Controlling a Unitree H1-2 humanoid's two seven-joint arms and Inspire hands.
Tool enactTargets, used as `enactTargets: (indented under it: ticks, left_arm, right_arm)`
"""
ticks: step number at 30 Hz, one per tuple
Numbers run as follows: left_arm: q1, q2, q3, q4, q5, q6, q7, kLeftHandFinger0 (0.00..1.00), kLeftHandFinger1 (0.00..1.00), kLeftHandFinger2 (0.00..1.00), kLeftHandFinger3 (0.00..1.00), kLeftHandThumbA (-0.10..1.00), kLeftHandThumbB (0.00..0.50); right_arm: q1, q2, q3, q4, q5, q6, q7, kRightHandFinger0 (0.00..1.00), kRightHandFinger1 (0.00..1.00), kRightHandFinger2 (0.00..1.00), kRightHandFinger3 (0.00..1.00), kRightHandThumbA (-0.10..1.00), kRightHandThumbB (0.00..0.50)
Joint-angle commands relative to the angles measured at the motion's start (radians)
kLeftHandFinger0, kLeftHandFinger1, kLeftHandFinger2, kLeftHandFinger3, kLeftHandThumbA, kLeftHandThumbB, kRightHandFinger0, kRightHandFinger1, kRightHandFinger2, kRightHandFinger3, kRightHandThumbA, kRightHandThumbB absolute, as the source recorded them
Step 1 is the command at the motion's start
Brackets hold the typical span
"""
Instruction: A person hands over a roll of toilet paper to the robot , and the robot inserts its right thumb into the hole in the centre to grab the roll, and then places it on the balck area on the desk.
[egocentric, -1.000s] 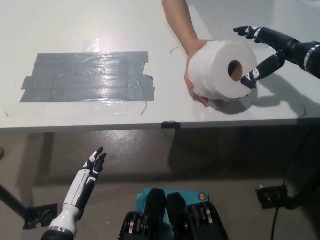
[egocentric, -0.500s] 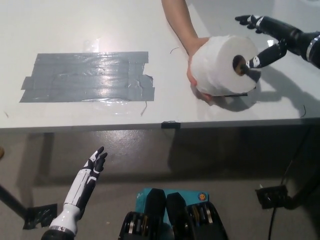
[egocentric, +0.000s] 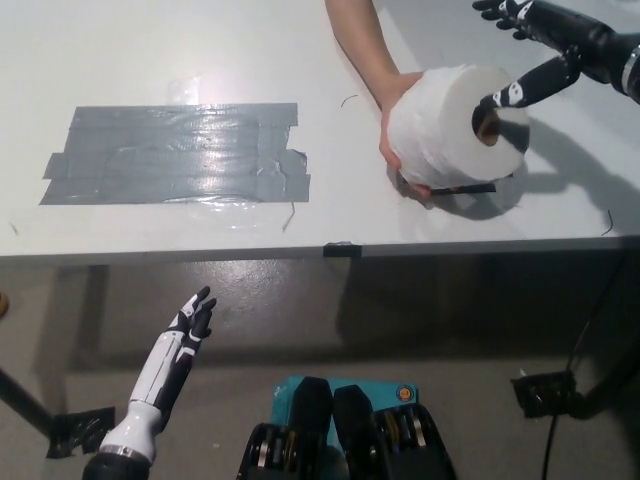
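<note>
A person's hand (egocentric: 392, 140) holds a white toilet paper roll (egocentric: 448, 128) just above the white desk (egocentric: 150, 50), its brown core hole (egocentric: 487, 120) facing right. My black right hand (egocentric: 540, 50) comes in from the upper right, open; its thumb tip sits in the core hole while the other fingers spread above and behind the roll. The dark taped area (egocentric: 175, 153) lies on the desk far to the left. My white left hand (egocentric: 175, 350) rests open below the desk edge at lower left.
The person's forearm (egocentric: 358, 45) reaches down from the top of the picture to the roll. The desk's front edge (egocentric: 320, 250) runs across the middle. A black cable (egocentric: 606, 222) lies at the right edge of the desk.
The roll has been lifted slightly up and right. My right thumb has gone from beside the core into its hole, and the hand has risen toward the top right.
</note>
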Motion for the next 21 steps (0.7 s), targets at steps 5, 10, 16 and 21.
enactTargets:
  ticks: [5, 10, 16, 21]
  left_arm:
    - [-0.013, 0.016, -0.005, -0.035, 0.006, 0.001, -0.007, 0.97, 1.00, 1.00, 1.00, 1.00, 0.021]
    - [-0.021, 0.019, -0.006, -0.026, 0.006, -0.006, -0.008, 0.96, 1.00, 1.00, 1.00, 1.00, 0.013]
    - [-0.028, 0.022, -0.006, -0.016, 0.006, -0.019, -0.009, 0.94, 1.00, 1.00, 1.00, 1.00, 0.010]
    - [-0.024, 0.021, -0.005, -0.026, 0.007, -0.011, -0.007, 0.94, 1.00, 1.00, 1.00, 1.00, 0.007]
  right_arm:
    - [-0.071, -0.026, -0.012, -0.018, 0.019, -0.009, 0.033, 1.00, 1.00, 1.00, 1.00, 0.86, 0.468]
    - [-0.063, -0.019, 0.001, -0.019, 0.001, 0.008, 0.025, 1.00, 1.00, 1.00, 1.00, 0.81, 0.458]
    - [-0.062, -0.019, 0.002, 0.008, 0.002, -0.017, 0.021, 1.00, 1.00, 1.00, 1.00, 0.80, 0.471]
    - [-0.056, -0.021, 0.013, 0.007, -0.005, -0.002, 0.030, 1.00, 1.00, 1.00, 1.00, 0.81, 0.469]
